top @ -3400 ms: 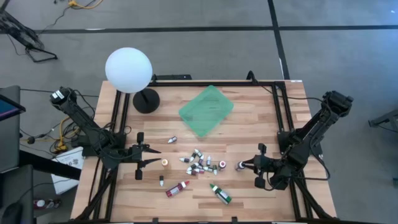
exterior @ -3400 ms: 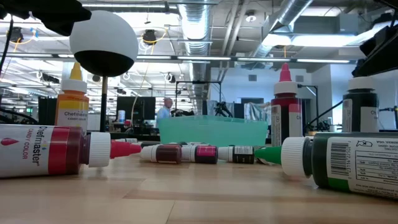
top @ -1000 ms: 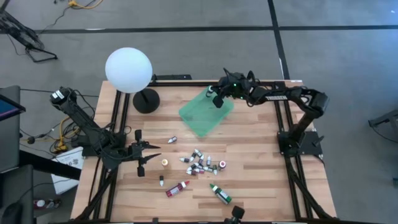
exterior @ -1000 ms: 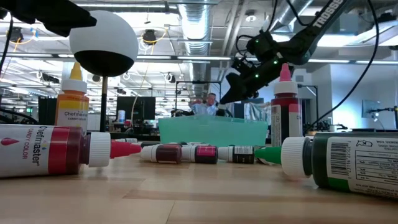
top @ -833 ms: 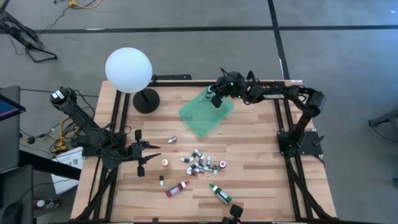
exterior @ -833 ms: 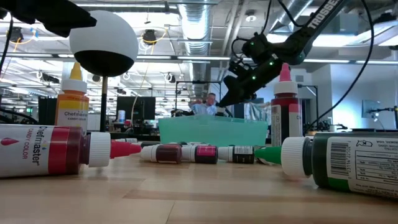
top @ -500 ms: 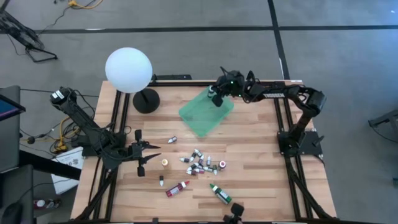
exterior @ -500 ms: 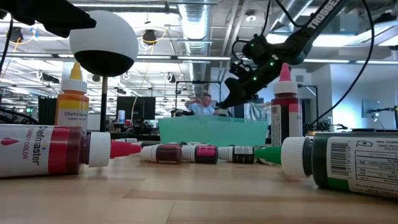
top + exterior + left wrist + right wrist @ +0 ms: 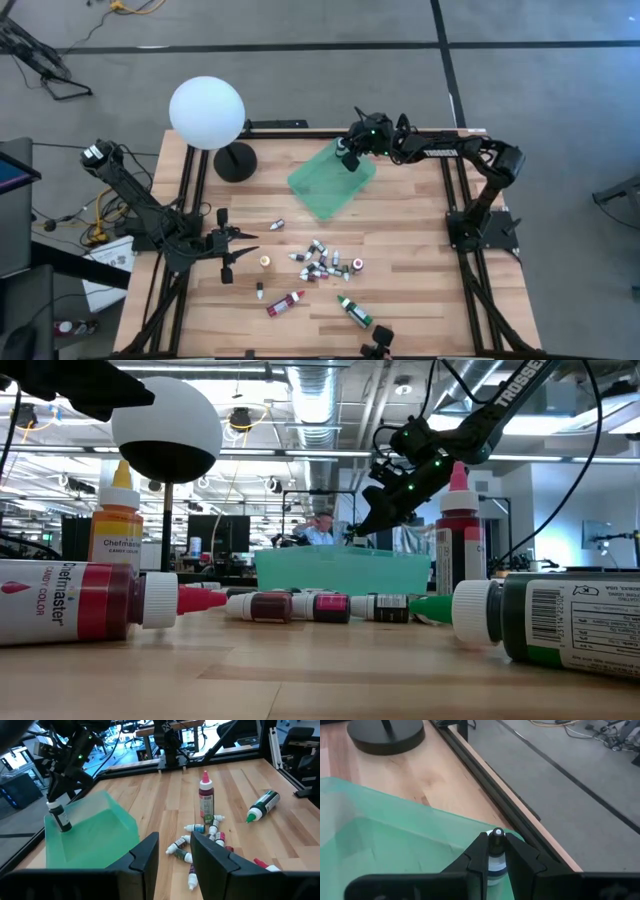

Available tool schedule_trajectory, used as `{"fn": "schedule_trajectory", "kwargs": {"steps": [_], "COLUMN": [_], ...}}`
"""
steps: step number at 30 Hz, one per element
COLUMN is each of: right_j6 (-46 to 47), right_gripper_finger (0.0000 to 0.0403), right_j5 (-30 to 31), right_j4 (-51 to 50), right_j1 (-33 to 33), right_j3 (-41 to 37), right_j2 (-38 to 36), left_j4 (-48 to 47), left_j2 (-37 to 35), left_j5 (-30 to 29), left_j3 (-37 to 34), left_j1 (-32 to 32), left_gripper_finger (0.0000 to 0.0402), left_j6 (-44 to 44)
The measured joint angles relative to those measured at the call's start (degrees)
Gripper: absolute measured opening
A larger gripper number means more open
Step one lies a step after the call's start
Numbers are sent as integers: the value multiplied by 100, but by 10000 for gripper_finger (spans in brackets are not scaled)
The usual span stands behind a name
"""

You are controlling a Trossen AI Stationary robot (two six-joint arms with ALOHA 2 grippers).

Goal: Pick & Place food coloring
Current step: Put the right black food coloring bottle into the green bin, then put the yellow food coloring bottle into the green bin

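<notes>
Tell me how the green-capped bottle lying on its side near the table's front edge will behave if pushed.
The dark cylindrical plastic bottle with a green pointed cap lies on its side on smooth wood, so it will probably roll. Its tapered cap may make it curve. It looks rigid and fairly light.

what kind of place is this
Probably a robotics lab: two arms on a framed wooden table, bare ceiling ducts overhead, and rows of workstation monitors behind a person.

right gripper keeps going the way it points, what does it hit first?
Probably the green tray. The right gripper points down over the tray's far corner, shut on a small bottle, so the bottle's base would likely meet the tray floor first. The gap is unclear.
</notes>
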Motion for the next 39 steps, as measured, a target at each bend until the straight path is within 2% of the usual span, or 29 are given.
{"fn": "schedule_trajectory", "kwargs": {"steps": [16, 34, 39], "right_j6": [0, 2, 0], "right_gripper_finger": [48, 66, 66], "right_j5": [3, 172, 304], "right_j4": [2, 107, 116], "right_j1": [0, 0, 0], "right_j3": [0, 0, -2], "right_j2": [0, -16, -379], "left_j4": [0, 0, 0], "left_j2": [0, 0, 0], "left_j5": [0, 2, 2], "left_j3": [0, 0, 0], "left_j1": [0, 0, 0], "left_gripper_finger": [107, 107, 107], "left_j6": [-11, -39, -39]}}
